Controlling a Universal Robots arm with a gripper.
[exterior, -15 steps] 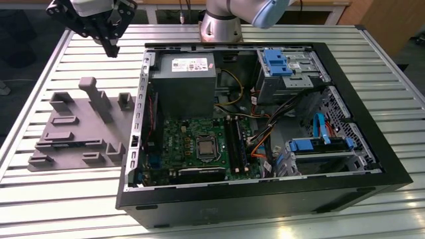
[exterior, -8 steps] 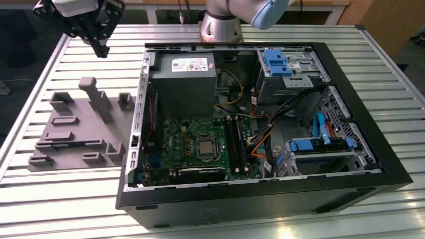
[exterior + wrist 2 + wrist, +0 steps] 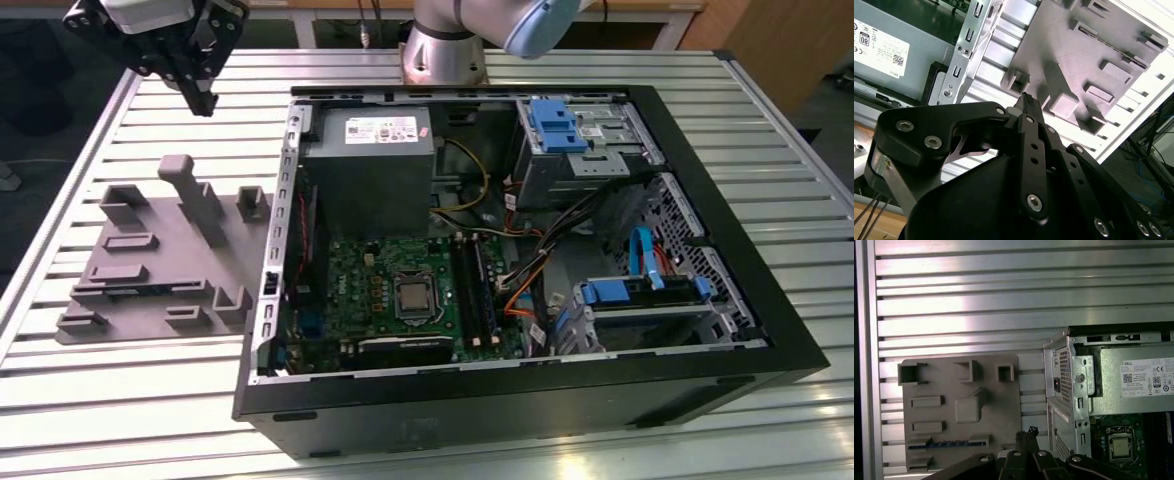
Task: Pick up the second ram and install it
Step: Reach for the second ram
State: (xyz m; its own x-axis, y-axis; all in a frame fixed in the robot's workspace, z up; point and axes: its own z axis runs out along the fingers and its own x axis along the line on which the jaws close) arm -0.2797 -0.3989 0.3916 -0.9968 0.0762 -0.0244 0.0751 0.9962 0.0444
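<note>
On fixture (image 3: pixel 999 410), second ram (image 3: pixel 949 444), clear of gripper (image 3: pixel 1026 432)

Worktop (image 3: pixel 160 400): ribbed bare metal slats, brushed and strongly reflective. Holder block (image 3: pixel 147 270), at 9 o'clock of the computer case (image 3: pixel 534 410): matt grey plastic. Case shell: matt black. Inner frame (image 3: pixel 1074 390): bare sheet metal, dull sheen. Fingers (image 3: pixel 1031 145): matt black, bright screw heads.

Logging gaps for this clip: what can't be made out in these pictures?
Ram: first wrist view, sunk in a holder slot, just a thin dark edge; chips hidden.
Memory slots: exterior view, too small to tell which hold a stick.
One holder corner: first wrist view, covered by the gripper.
Motherboard: first wrist view, cut off by the picture's edge.
</note>
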